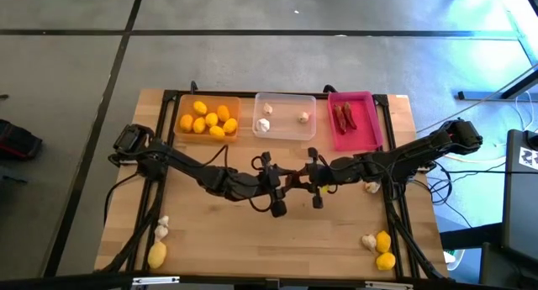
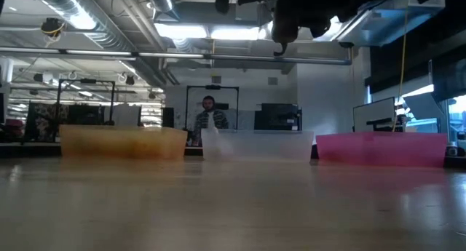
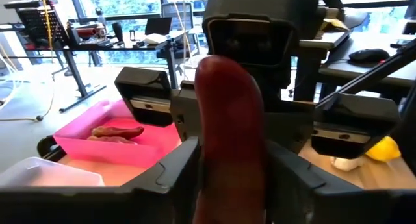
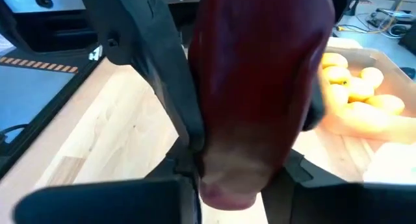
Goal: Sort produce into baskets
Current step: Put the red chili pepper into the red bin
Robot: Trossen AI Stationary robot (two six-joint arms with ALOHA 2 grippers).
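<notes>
High view: both arms meet at centre frame above the bench (image 1: 252,239), a dark red chili (image 3: 231,139) between them.
Step in hand: a handover of the chili from one arm to the other, by my judgement.
Left pincer (image 1: 276,182): opening around the chili.
Right pincer (image 1: 313,182): fingers closing about the same chili; firm grip not confirmed.
Next move: one side must let go, then carry to the pink basket (image 1: 354,122), upper right, holding two chilies.
</notes>
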